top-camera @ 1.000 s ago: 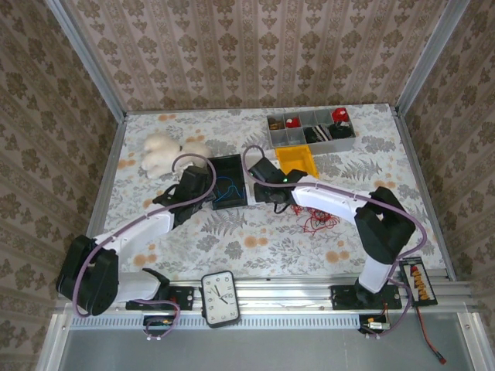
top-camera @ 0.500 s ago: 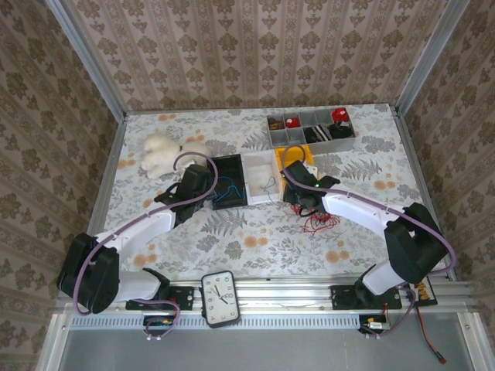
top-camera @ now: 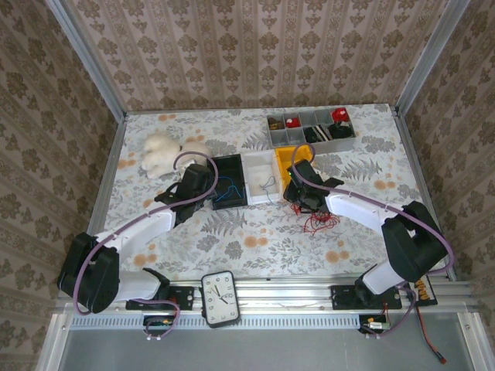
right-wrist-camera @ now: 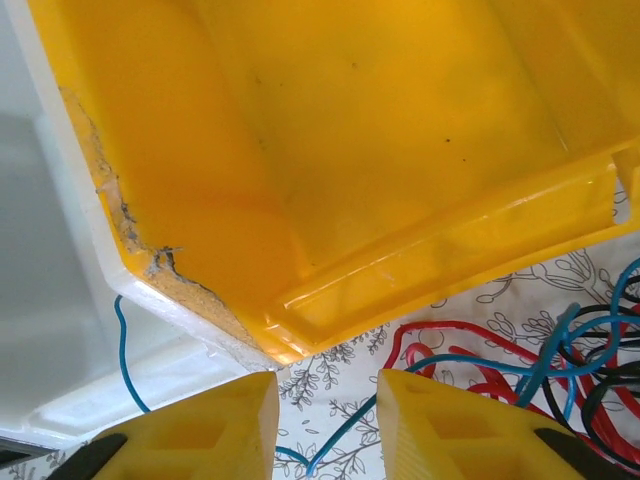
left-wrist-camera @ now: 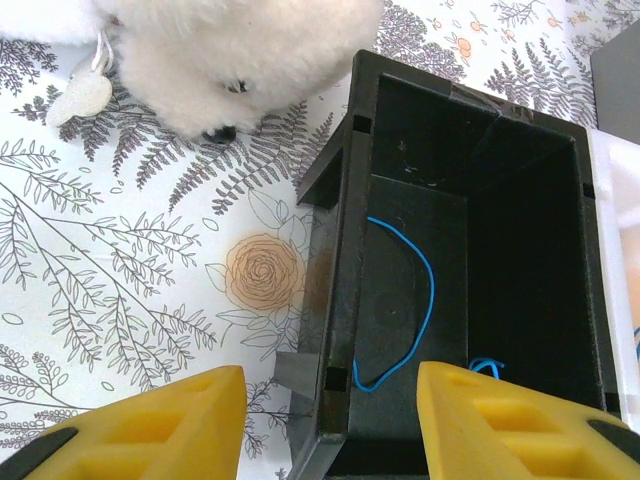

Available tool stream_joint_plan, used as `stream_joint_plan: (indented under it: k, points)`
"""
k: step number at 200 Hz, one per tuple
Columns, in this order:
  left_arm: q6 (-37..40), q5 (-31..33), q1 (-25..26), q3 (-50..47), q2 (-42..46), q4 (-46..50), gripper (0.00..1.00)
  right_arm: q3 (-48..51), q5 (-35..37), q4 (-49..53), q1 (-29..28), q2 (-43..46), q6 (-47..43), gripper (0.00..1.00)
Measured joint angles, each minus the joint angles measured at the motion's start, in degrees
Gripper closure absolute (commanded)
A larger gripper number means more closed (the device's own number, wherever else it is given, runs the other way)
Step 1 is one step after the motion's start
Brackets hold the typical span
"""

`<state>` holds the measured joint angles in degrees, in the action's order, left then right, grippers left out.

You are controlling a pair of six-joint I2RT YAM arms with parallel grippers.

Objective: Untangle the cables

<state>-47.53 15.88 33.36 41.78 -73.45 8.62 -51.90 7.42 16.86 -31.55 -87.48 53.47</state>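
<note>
Cables (top-camera: 317, 222) sit knotted on the table just beside the yellow bin (right-wrist-camera: 350, 150). Right gripper (right-wrist-camera: 327, 405) hovers there, jaws narrow, a blue strand (right-wrist-camera: 470, 366) crossing the gap unpinched, probably lining up a pull. Left gripper (left-wrist-camera: 328, 390) hangs half-open and empty over the black bin (left-wrist-camera: 330, 190), where a separated blue wire (left-wrist-camera: 428, 290) lies.

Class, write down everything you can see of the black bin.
The black bin is a rectangular, open-topped box, seemingly matt plastic, standing upright on the floral tablecloth near the table's middle. Inside lie a curved blue wire and, at the near end, part of a second blue wire. A white bin stands right beside its right wall; a white plush toy lies beyond its far-left corner. The open left pincer hangs over its near end.
</note>
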Motion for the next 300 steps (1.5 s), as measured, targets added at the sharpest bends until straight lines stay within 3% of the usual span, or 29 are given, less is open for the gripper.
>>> stream_joint_plan:
  k: [175,249,275,300]
  points:
    - [0.0,0.4,0.0,0.0,0.0,0.1,0.51,3.4,-0.6,-2.6,-0.1,0.8,4.2,0.7]
    - [0.0,0.4,0.0,0.0,0.0,0.1,0.51,3.3,-1.9,-5.8,-0.1,-2.0,5.3,0.88]
    - [0.0,0.4,0.0,0.0,0.0,0.1,0.51,3.3,-1.9,-6.0,-0.1,-2.2,5.5,1.0]
    - [0.0,0.4,0.0,0.0,0.0,0.1,0.52,3.3,-1.8,-6.0,-0.2,-1.8,5.5,1.0]
